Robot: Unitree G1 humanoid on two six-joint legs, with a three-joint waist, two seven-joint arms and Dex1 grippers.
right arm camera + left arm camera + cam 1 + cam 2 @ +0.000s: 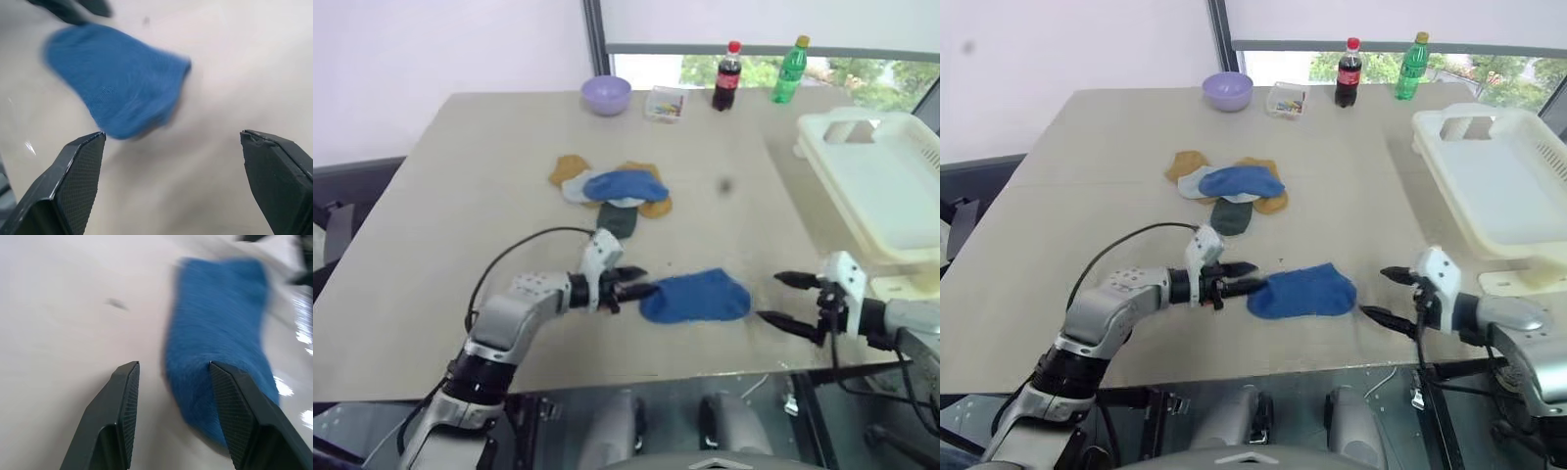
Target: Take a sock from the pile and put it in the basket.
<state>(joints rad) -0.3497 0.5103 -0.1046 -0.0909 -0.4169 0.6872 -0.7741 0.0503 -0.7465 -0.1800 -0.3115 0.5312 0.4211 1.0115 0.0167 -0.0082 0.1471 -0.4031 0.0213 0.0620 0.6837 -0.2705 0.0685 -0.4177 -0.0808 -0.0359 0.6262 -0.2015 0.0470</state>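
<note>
Blue sock (696, 296) is lying flat on the table (460, 196), near edge, between the two grippers, well apart from the pile (612, 191).

L gripper (636, 284) is sitting at the sock's left end, pointing right. Fingers are standing partly apart; in the wrist view one finger (242, 421) is overlapping the sock's edge, the other (120, 411) is over bare table. Not pinching the fabric as far as I can see.

R gripper (781, 299) is hanging just right of the sock, pointing left, fingers spread wide, nothing between them. Not touching the sock; small gap showing.

Pile is resting mid-table, farther back: mustard, lt grey, dark green pieces w/ a second blue sock on top.

Basket (886, 186) is sitting at the right edge of the table, far side of the R arm, cream-white w/ slotted wall. No sock visible in it from this angle.

Far edge of table: lilac bowl (606, 94), small clear box (665, 103) w/ coloured bits, cola bottle (727, 76), green bottle (790, 70), all standing upright in a row.
</note>
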